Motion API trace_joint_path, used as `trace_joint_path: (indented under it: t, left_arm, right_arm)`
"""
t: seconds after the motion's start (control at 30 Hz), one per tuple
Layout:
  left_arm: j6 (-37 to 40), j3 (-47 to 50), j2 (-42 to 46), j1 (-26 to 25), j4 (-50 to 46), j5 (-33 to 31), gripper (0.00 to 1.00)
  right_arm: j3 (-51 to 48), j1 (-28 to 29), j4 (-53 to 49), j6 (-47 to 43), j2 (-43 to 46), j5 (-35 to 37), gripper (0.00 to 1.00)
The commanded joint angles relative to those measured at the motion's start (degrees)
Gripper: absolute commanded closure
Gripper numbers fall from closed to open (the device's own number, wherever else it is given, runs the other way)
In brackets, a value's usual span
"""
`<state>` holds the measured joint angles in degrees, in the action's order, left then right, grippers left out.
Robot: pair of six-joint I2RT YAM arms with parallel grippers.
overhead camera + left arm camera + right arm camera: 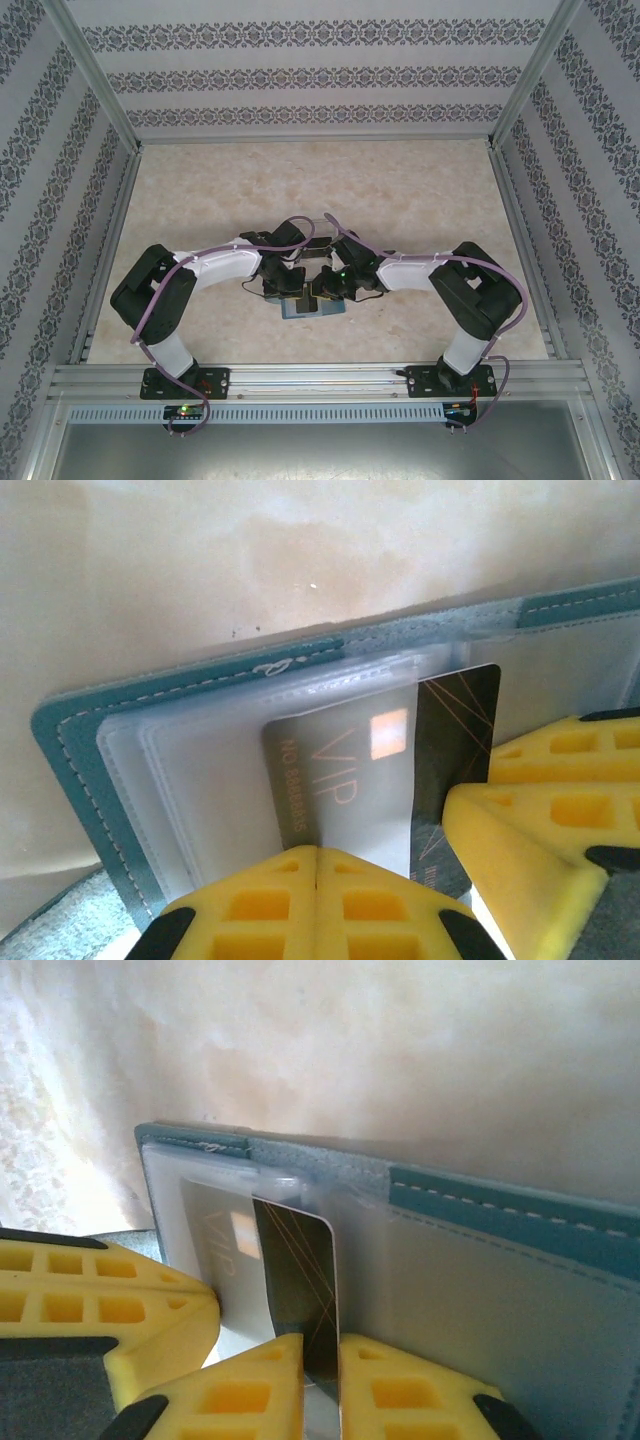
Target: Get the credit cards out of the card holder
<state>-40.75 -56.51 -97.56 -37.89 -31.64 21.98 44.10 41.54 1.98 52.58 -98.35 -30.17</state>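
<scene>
Credit card (392, 770) half under cloudy sleeve (200, 780), lower edge behind jaws

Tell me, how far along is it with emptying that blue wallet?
Done: the card holder lies open. In hand: the right pincer is closing on a dark VIP card sticking partway out of its clear sleeve, while the left pincer clamps the sleeve's edge. Left: pulling that card free, then any others.

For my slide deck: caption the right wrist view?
Right gripper closes on a credit card partly out of the open card holder.
</scene>
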Motion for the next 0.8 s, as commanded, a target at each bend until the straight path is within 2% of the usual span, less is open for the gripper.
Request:
trace_joint_path:
  t: [0.0, 0.33, 0.63, 0.77]
  left_arm:
    - [0.5, -0.25, -1.58, -0.52, -3.23, -2.05, 1.0]
    - [0.97, -0.91, -0.79, -0.52, -4.07, -2.41, 0.99]
    - [1.08, -0.94, -0.81, -0.52, -4.0, -2.22, 0.99]
    - [1.11, -0.88, -0.81, -0.52, -3.92, -2.06, 0.99]
  right_arm:
    - [-0.77, -0.41, 2.94, 0.51, 1.49, -2.07, 0.89]
    - [-1.56, -2.74, -2.95, -2.66, 4.04, 0.92, 0.97]
    - [0.69, -3.86, -16.17, -8.64, 7.58, 7.44, 0.97]
    - [1.67, -3.87, -18.71, -9.66, 8.31, 8.62, 0.97]
